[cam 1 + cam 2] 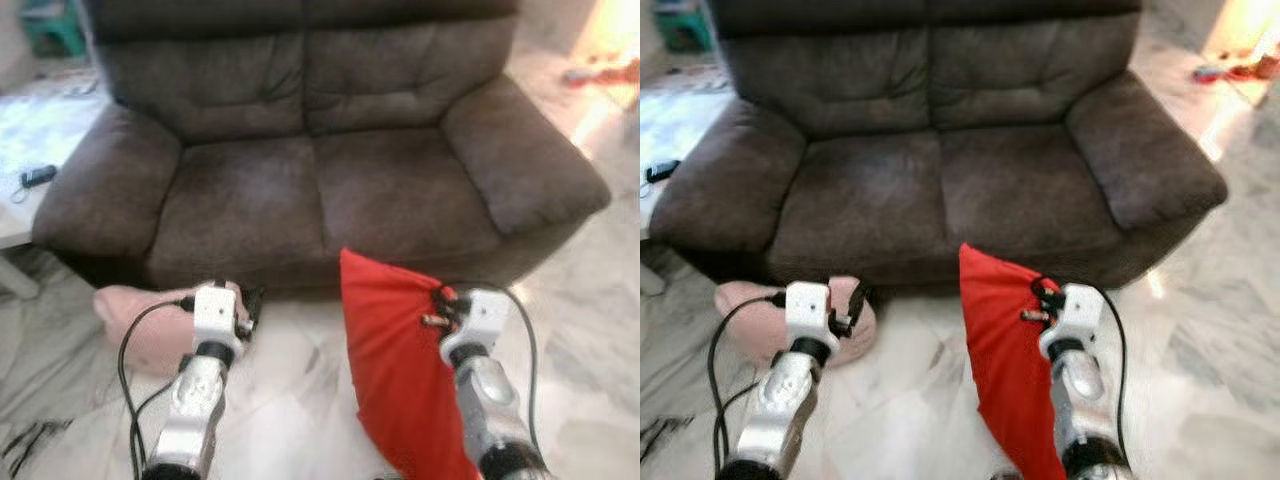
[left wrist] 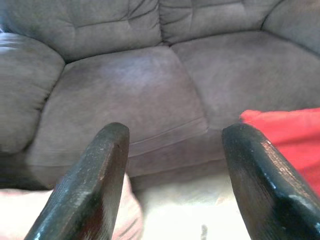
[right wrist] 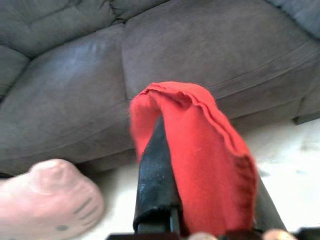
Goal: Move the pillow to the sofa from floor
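Black-fingered and clamped, the right tool (image 3: 200, 200) pinches a fold of the red pillow (image 1: 400, 370), its fingers (image 3: 157, 175) pressed either side of the cloth. That pillow is only partly lifted off the floor in front of the robot, its top corner level with the front edge of the sofa's right seat cushion and the rest draping down beside the right arm. The left tool (image 2: 175, 185) is held with its fingers spread wide and nothing between them, pointing toward the left seat cushion. Just beyond it, a pink pillow (image 1: 150, 320) with a cartoon face lies on the pale marble floor (image 1: 300, 400), touching the base of the brown sofa (image 1: 320, 180). A black cable (image 1: 130, 380) loops off the left arm. A small dark device (image 1: 38, 176) lies on the white bench (image 1: 30, 130) left of the sofa.
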Available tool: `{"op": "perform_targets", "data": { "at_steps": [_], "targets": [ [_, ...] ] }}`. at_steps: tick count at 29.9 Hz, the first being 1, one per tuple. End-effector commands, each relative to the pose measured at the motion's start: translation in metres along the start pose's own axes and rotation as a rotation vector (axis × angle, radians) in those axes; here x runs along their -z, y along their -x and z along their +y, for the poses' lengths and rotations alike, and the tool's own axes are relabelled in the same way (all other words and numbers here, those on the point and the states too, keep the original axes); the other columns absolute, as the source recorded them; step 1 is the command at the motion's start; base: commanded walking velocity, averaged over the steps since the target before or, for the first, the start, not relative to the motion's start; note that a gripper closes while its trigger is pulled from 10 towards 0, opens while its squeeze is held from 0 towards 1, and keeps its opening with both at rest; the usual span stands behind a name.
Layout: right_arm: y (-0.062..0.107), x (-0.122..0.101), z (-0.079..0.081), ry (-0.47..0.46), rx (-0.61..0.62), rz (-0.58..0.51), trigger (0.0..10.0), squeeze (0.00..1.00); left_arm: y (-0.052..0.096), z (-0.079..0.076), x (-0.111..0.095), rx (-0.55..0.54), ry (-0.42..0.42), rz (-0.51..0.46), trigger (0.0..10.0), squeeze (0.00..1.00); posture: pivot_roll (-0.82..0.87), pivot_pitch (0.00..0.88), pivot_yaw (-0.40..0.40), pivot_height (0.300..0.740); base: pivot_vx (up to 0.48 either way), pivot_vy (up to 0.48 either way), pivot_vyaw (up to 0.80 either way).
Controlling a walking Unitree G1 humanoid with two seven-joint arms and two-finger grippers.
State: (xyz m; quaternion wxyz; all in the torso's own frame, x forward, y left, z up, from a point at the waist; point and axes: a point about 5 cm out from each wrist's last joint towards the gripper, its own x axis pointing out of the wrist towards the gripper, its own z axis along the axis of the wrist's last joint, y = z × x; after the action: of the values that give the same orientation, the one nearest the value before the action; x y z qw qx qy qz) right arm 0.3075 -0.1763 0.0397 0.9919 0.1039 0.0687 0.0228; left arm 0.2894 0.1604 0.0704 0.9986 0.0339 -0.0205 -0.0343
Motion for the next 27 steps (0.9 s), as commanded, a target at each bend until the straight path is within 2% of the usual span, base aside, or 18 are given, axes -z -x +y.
{"op": "perform_targets", "data": {
  "at_steps": [1,14,27],
  "targets": [
    [-0.0068,-0.0276,-0.0046,0.035,0.001,-0.127,10.0,0.0,-0.0005,-0.0037,-0.0013,0.011,0.012,-0.007,10.0,0.0,-0.08,0.096,0.081,0.74,0.0,0.0,-0.8],
    [-0.0063,-0.0288,-0.0065,0.04,0.014,-0.138,10.0,0.0,-0.0011,-0.0036,-0.0026,0.032,0.005,-0.016,10.0,0.0,-0.08,0.074,0.092,0.74,0.0,0.0,-0.8],
    [-0.0067,-0.0361,-0.0083,0.073,-0.008,-0.168,10.0,0.0,-0.0018,-0.0053,-0.0016,0.041,-0.008,-0.01,10.0,0.0,-0.09,0.047,0.086,0.74,0.0,0.0,0.0]
  ]
}}
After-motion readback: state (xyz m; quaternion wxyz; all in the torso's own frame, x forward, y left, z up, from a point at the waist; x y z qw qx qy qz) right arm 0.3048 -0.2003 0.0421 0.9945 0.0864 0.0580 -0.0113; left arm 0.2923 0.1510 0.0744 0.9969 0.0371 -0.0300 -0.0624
